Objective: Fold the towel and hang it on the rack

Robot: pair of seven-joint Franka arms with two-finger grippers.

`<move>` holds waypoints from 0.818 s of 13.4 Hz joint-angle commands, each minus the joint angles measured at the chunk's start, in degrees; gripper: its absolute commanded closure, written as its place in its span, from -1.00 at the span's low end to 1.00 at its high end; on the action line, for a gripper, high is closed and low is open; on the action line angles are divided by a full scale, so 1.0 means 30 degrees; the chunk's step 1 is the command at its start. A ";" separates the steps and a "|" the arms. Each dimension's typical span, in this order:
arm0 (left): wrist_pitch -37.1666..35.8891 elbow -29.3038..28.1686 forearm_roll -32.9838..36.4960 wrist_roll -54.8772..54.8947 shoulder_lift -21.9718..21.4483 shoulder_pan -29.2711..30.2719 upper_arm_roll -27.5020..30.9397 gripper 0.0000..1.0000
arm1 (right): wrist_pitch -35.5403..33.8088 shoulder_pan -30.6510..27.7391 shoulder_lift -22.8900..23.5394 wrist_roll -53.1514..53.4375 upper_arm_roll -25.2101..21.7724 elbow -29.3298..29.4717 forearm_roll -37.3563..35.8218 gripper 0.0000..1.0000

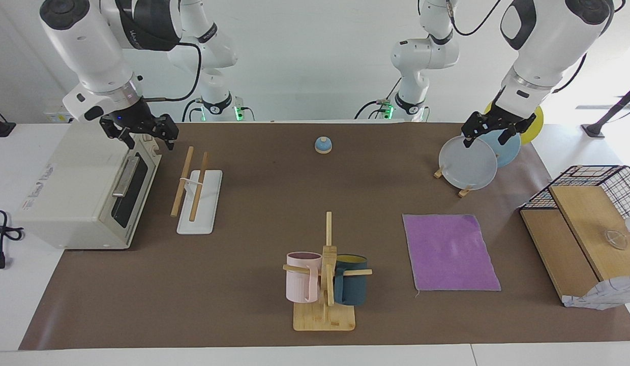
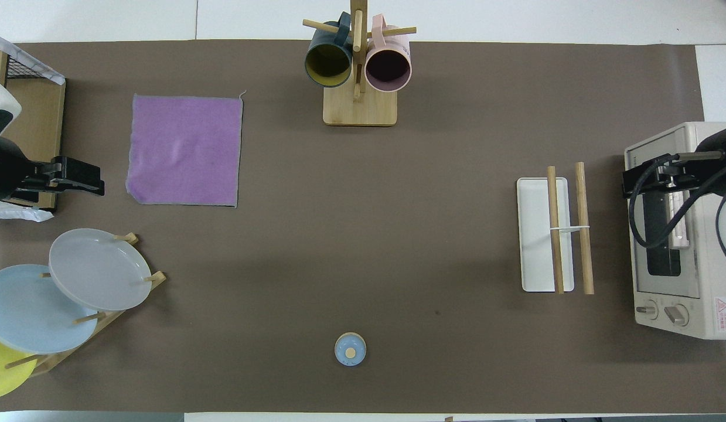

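Below and clear of the left gripper [image 1: 490, 133], jaws apparently wide and empty, the square purple cloth towel [image 1: 449, 252] lies flat for folding; the right gripper [image 1: 142, 133], likewise open, hovers beside the two-rod wooden rack [image 1: 198, 193].

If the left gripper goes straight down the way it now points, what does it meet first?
Probably the grey plate on the plate stand. In the facing view the left gripper hangs open just above that plate's rim, pointing down. The overhead view puts it closer to the wire basket, so depth is unclear.
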 commanded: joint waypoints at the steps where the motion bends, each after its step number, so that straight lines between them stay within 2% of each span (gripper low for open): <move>1: -0.0020 -0.0020 -0.0126 0.0329 -0.0204 0.0242 -0.0052 -1.00 | -0.0265 -0.0081 -0.0002 -0.0370 -0.0058 0.0174 0.0484 -1.00; 11: -0.0197 -0.0225 -0.0126 0.0125 -0.0380 0.0184 -0.0111 -1.00 | -0.0265 -0.0110 -0.0002 -0.0370 -0.0058 0.0174 0.0484 -1.00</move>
